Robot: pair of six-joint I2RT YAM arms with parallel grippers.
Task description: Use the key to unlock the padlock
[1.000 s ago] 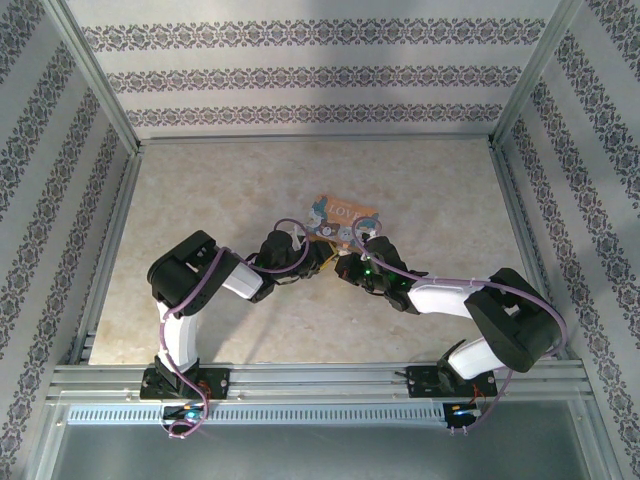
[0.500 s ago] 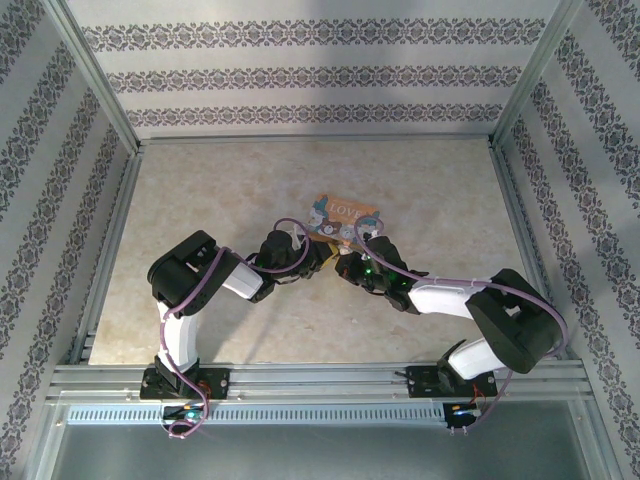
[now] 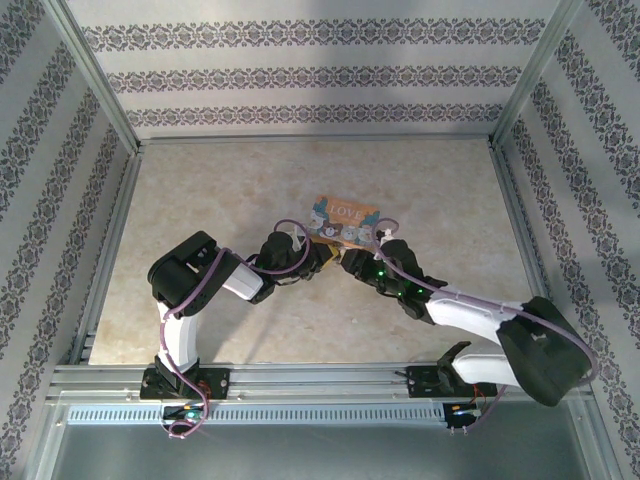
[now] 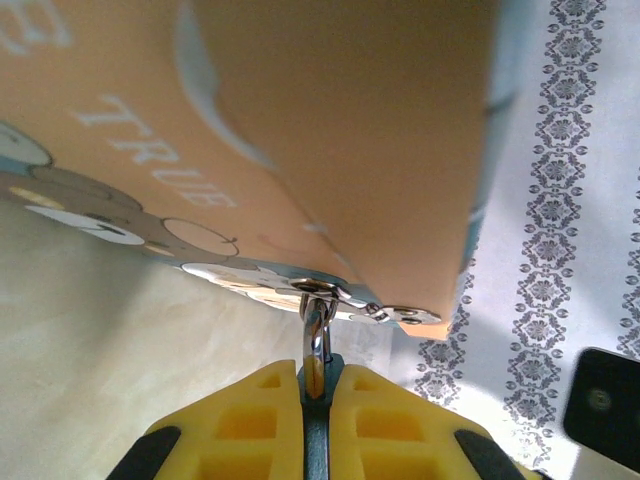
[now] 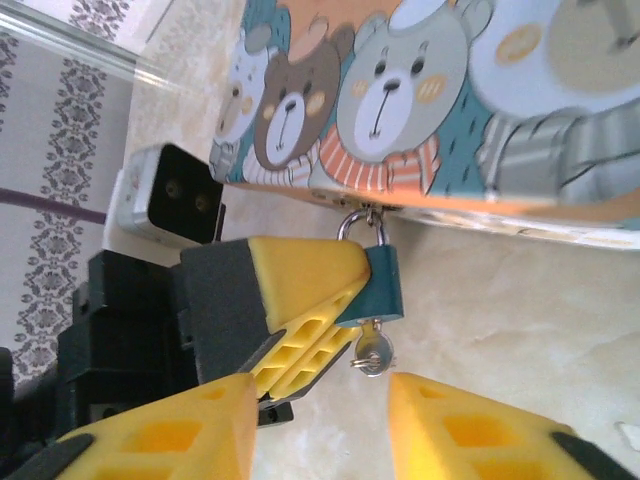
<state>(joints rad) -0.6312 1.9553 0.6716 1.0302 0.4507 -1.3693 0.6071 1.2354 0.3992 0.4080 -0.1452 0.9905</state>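
**Left pincer holds the padlock, right pincer is open below the key**

Top view: the left gripper point(image 3: 318, 258) and the right gripper point(image 3: 352, 262) meet near the middle of the table point(image 3: 220, 200). The left one points to 2 o'clock and the right one to 10 o'clock, at the near edge of an orange box point(image 3: 345, 213) lettered "LOVE". The two grippers are just beside each other.

Left wrist view: the yellow fingers point(image 4: 385, 425) are pressed together on the thin teal padlock point(image 4: 316, 420). Its silver shackle point(image 4: 315, 330) goes up at 12 o'clock through a metal hasp point(image 4: 300, 288) on the lower edge of the box.

Right wrist view: the padlock hangs from the box edge under the cartoon bears point(image 5: 385, 95), and one yellow finger of the left gripper touches its side from 9 o'clock. The small silver key point(image 5: 372, 352) sticks out of the padlock body at 6 o'clock. The right gripper's own two fingers point(image 5: 470, 430) are spread wide apart and touch nothing; the key is above the gap between them.
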